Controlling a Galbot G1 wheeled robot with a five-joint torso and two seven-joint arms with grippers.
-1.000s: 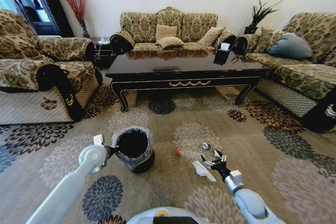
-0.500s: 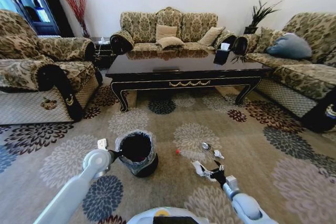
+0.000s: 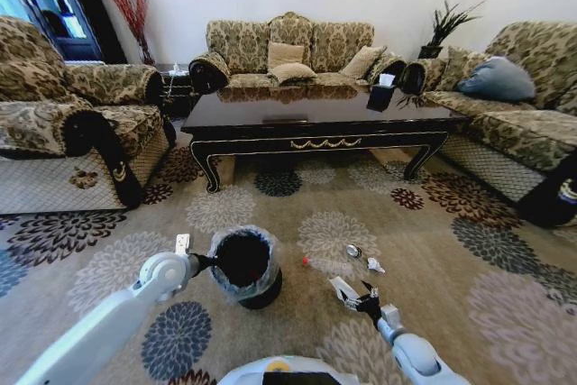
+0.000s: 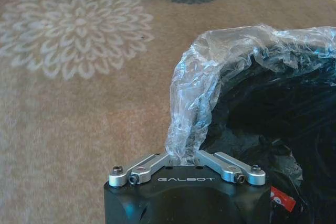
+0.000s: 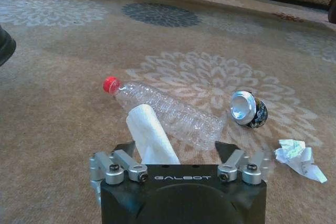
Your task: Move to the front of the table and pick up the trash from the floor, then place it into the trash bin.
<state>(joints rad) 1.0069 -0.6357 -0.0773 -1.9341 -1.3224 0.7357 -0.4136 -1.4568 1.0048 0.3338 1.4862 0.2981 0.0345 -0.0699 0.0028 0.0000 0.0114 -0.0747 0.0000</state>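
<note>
Trash lies on the floor (image 3: 424, 232) at the bin's three o'clock: light, crushable bottle (image 5: 168, 111), best gripped mid-body, beside the soft white wrapper (image 5: 152, 137) between the right gripper's (image 5: 181, 153) spread jaws, while the left gripper (image 4: 184, 160) pinches the trash bin (image 3: 245, 268) liner.

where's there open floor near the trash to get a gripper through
Bare carpet lies between the table and the litter, and beyond the crumpled paper. It is crowded where the bottle, white wrapper and can sit close, with the right gripper open there. The left gripper pinches the trash bin liner.
</note>
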